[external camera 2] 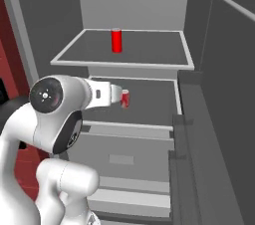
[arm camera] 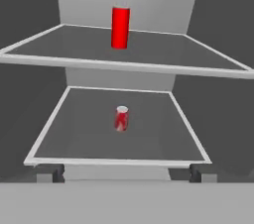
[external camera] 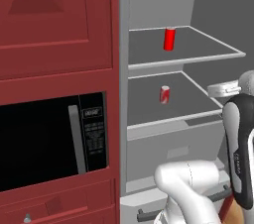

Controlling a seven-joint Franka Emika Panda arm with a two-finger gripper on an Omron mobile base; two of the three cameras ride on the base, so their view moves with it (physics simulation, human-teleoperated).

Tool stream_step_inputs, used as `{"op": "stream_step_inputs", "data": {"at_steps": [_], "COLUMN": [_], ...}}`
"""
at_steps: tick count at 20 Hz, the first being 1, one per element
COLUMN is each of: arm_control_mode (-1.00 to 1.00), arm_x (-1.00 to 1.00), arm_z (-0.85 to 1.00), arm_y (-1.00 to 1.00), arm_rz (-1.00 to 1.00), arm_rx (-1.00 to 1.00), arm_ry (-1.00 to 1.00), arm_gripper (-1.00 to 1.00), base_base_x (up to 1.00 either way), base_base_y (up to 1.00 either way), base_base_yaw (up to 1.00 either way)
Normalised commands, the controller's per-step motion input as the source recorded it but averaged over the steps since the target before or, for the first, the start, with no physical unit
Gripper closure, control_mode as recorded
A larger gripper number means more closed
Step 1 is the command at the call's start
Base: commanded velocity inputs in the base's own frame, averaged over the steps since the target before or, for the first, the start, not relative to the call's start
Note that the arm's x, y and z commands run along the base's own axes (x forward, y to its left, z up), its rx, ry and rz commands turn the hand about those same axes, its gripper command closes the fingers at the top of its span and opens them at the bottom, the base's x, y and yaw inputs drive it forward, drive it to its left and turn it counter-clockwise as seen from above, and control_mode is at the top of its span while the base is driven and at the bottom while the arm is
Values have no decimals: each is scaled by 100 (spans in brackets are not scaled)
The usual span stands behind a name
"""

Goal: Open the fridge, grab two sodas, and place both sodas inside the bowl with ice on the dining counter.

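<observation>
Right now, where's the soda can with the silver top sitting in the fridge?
The silver-topped soda can stands upright near the middle of the lower glass shelf of the open fridge, directly below the plain red can on the upper shelf.

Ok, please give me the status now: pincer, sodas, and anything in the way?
Pincer state cannot be told. Tall light-grey fridge open. Two small red soda cans upright: one on upper glass shelf, one on lower shelf. Nothing seen between hand and cans.

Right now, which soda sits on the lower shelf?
The shorter-looking soda with the silver top showing, on the lower shelf. The other can stands on the shelf above, plain red.
</observation>
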Motion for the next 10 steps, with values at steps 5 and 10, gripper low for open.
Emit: {"op": "stream_step_inputs", "data": {"at_steps": [5,10], "arm_control_mode": [-100,-100], "arm_x": [26,17], "arm_z": [58,63], "arm_y": [14,19], "arm_rz": [-8,-8], "arm_rx": [0,0], "arm_ry": [-29,-22], "arm_gripper": [-100,-100], "base_base_x": [0,0], "base_base_y": [0,0], "base_base_yaw": [0,0]}}
